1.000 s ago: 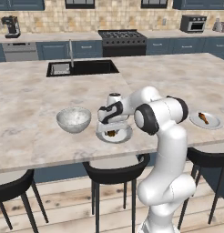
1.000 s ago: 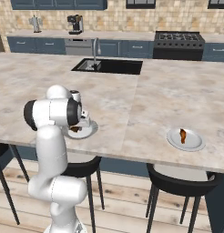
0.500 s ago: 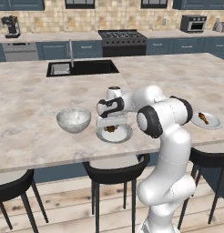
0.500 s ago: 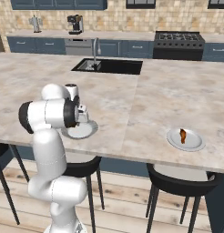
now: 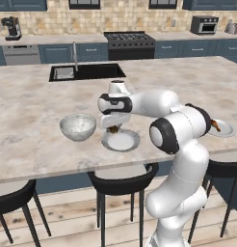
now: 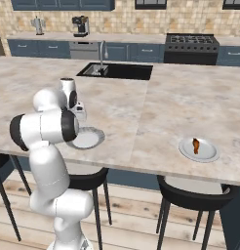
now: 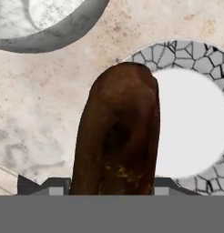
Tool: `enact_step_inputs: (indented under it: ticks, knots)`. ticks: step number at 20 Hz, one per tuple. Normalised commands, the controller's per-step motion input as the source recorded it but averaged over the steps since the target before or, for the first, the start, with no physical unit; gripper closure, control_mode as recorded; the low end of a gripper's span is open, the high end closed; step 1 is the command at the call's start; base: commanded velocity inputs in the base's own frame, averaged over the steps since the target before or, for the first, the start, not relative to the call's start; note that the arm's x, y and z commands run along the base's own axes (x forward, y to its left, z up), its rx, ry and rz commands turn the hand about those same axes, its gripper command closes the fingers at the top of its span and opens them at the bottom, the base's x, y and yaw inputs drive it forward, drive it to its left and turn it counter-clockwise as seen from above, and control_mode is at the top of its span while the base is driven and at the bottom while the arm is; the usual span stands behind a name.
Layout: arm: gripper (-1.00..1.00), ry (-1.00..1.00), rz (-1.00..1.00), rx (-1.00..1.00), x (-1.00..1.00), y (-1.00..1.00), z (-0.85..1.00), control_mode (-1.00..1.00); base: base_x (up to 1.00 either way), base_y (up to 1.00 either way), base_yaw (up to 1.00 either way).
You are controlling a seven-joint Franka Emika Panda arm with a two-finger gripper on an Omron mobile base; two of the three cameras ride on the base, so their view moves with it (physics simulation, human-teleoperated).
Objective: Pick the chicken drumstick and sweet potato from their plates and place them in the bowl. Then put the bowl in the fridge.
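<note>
two plates on the island counter [image 5: 38, 130], one bowl. going left to right in the left base view: bowl [image 5: 78, 127] sits on the counter just left of the pincer [image 5: 112, 128], upright, mottled white-grey, nothing visible inside it. next the pincer, pointing down, clenched on the sweet potato [image 5: 112, 129], a dark brown lump held between the tips and lifted off the near plate [image 5: 121, 141]. that plate lies just below and slightly right of the pincer, white centre bare. arm runs right from the pincer to the white body. far right of the pincer, well apart, the second plate [image 5: 222, 129] near the counter edge, partly hidden by the arm, something orange-brown on it. right base view: pincer mostly hidden behind the arm, near plate [image 6: 86, 138] just beside it, far plate [image 6: 200, 150] well off to the right with the chicken drumstick [image 6: 195, 145] lying on it, reddish-brown. hand view: sweet potato [image 7: 117, 136] big and dark brown between the two finger tips [image 7: 57, 186], near plate [image 7: 196, 123] under and to the right of it with cracked-pattern rim, bowl [image 7: 50, 22] rim at upper left, apart from the plate, marble counter between them. sink and tap sit beyond the pincer on the far side of the island. fridge can't be made out.
</note>
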Motion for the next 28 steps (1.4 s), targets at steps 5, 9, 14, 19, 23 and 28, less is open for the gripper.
enact_step_inputs:
  ticks: [5,9,14,19,23,28]
  knots:
    - [1.0,-0.11,0.36,0.03,-0.11,0.24,0.41,-1.0,0.0,0.0,0.0]
    - [1.0,-0.21,0.32,0.07,0.0,0.28,0.39,-1.0,0.0,0.0,0.0]
    - [1.0,-0.17,0.26,0.11,0.0,0.17,0.21,-1.0,0.0,0.0,0.0]
    - [1.0,-0.23,0.2,0.22,0.0,0.07,0.03,-1.0,0.0,0.0,0.0]
    - [1.0,-0.08,0.07,0.25,0.01,0.09,0.02,-1.0,0.0,0.0,0.0]
    - [1.0,0.0,0.0,0.25,0.17,0.16,0.0,-1.0,0.0,0.0,0.0]
